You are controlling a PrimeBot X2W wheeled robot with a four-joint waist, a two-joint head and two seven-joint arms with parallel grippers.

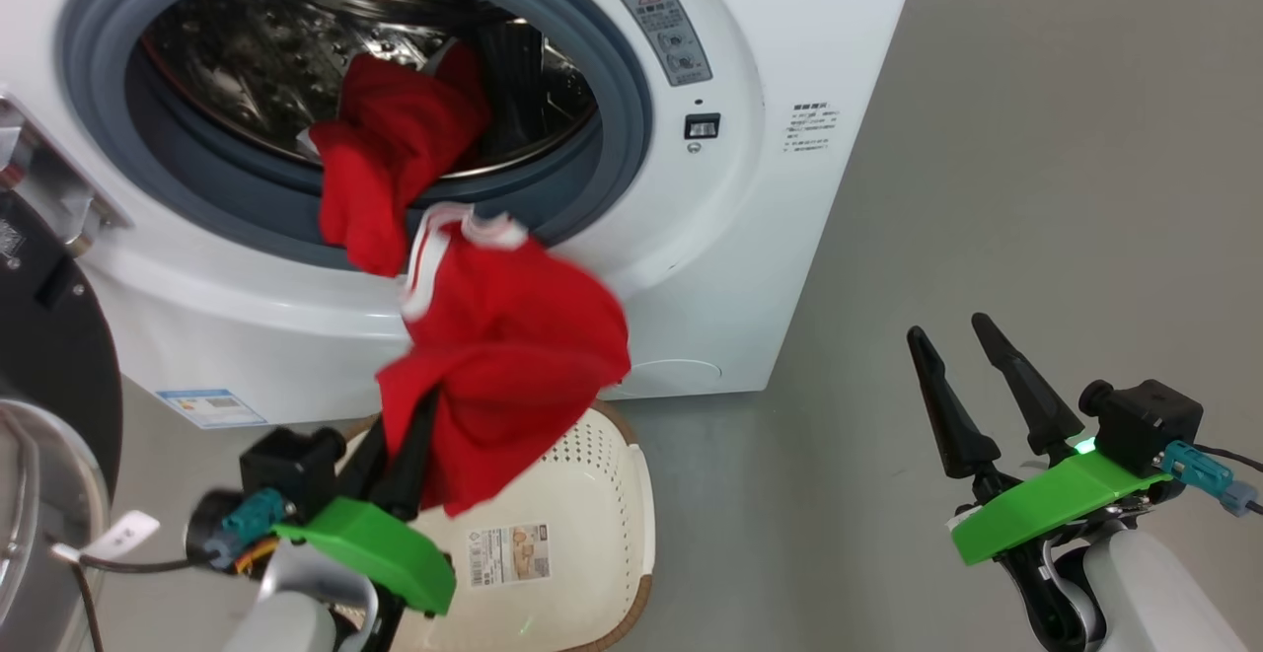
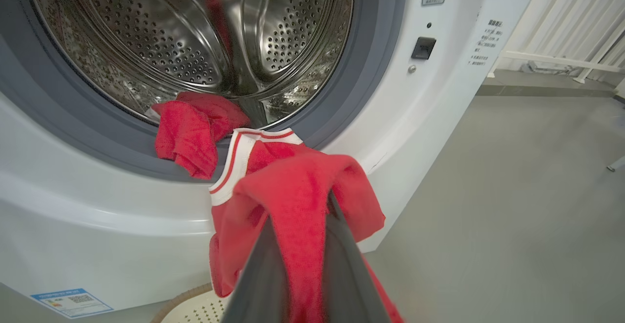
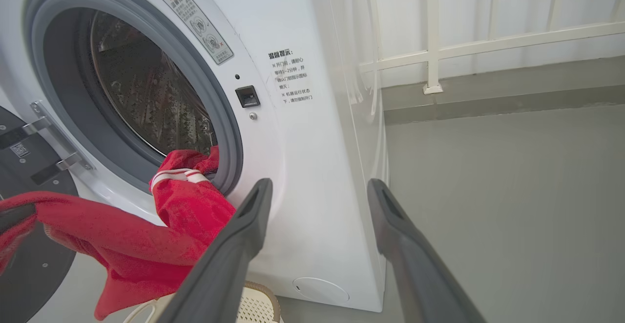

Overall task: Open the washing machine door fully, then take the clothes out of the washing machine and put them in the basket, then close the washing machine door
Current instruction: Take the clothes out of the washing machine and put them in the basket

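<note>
washing machine (image 1: 819, 31): white front loader, mouth uncovered, drum bare steel apart from one garment at the lip.
washing machine door (image 1: 49, 366): swung out at the robot's left, clear of the path from mouth to basket.
basket (image 1: 612, 474): on the floor just in front of the machine, below the mouth, label showing on its bottom.
clothes, held piece (image 1: 513, 346): red with a white striped collar, hanging over the basket's far-left part; collar close to the grey ring.
clothes, second piece (image 1: 395, 169): red, draped over the drum lip, to be fetched next.
left end effector (image 1: 414, 425): narrow, pinched on the held piece.
right end effector (image 1: 947, 331): spread wide, empty, well apart at the right.
step in hand: likely carrying the held piece to the basket; best to draw it clear of the ring, centre it over the basket, lower it, then release, so no tail lands on the floor.
head view: gives the basket's place under the cloth.
left wrist view: gives the drum's depth and the cloth wedged between the fingers.
right wrist view: gives the door hinge and the collar against the ring.
</note>
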